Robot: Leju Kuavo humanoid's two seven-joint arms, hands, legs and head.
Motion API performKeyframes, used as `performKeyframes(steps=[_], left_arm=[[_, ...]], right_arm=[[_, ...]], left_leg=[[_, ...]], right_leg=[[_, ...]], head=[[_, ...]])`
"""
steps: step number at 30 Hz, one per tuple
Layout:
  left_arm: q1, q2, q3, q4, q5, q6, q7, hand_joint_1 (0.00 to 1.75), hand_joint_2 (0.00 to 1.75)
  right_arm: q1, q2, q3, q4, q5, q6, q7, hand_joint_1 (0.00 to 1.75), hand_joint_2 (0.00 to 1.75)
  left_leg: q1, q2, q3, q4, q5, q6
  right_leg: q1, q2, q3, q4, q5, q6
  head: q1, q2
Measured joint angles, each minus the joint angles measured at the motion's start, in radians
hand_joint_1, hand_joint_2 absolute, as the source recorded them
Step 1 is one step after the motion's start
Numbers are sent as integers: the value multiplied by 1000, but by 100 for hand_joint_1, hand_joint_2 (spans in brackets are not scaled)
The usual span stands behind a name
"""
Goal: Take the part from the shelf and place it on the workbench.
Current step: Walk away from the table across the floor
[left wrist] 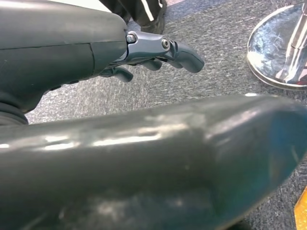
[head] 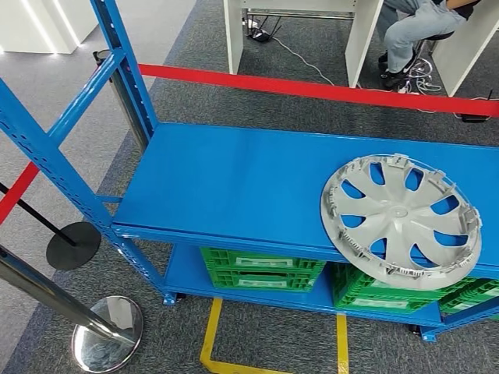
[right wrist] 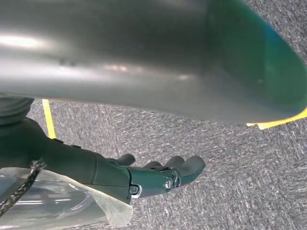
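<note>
Left hand (left wrist: 155, 52): hangs over grey carpet, fingers loosely extended and a little apart, nothing in them; a polished stanchion base (left wrist: 277, 48) lies on the floor near it

Right hand (right wrist: 159, 175): hangs over grey carpet, fingers stretched out side by side with small gaps, holding nothing; a yellow floor line (right wrist: 48, 117) runs behind it

Chrome stanchion foot (head: 109, 331): on the carpet, nearer than the shelf's left end; a flat black post base (head: 73, 244) stands just beyond it

Yellow floor tape (head: 277, 343): on the carpet directly in front of the shelf

Shelf (head: 235, 183): blue steel rack, flat blue top deck, perforated blue uprights at its left end

Green crates (head: 262, 269): on the shelf's lower deck, under the top deck; more green crates under the right part

Part (head: 400, 220): grey plastic wheel cover with curved spokes, lying flat, hollow side up, on the shelf's top deck at the right, its near rim overhanging the deck's front edge; well apart from both hands

Red barrier belt (head: 317, 89): stretched just behind the shelf

White desks (head: 359, 31): beyond the belt; a seated person's legs (head: 412, 35) between them, cables on the floor beside
</note>
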State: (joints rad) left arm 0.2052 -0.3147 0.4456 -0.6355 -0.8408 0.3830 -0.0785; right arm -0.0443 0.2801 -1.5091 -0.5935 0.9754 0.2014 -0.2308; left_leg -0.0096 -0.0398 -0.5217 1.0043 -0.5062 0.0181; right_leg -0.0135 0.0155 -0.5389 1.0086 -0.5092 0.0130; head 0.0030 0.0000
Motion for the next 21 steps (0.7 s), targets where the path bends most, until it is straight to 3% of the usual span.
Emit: performKeyframes(steps=[21], left_arm=[[-1,0,-8,0,13,-2,16,0,0]], right_arm=[[0,0,0,0,-1,-6,1,0,0]], left_leg=[[0,0,0,0,0,0]], right_leg=[[0,0,0,0,0,0]], head=[[0,0]])
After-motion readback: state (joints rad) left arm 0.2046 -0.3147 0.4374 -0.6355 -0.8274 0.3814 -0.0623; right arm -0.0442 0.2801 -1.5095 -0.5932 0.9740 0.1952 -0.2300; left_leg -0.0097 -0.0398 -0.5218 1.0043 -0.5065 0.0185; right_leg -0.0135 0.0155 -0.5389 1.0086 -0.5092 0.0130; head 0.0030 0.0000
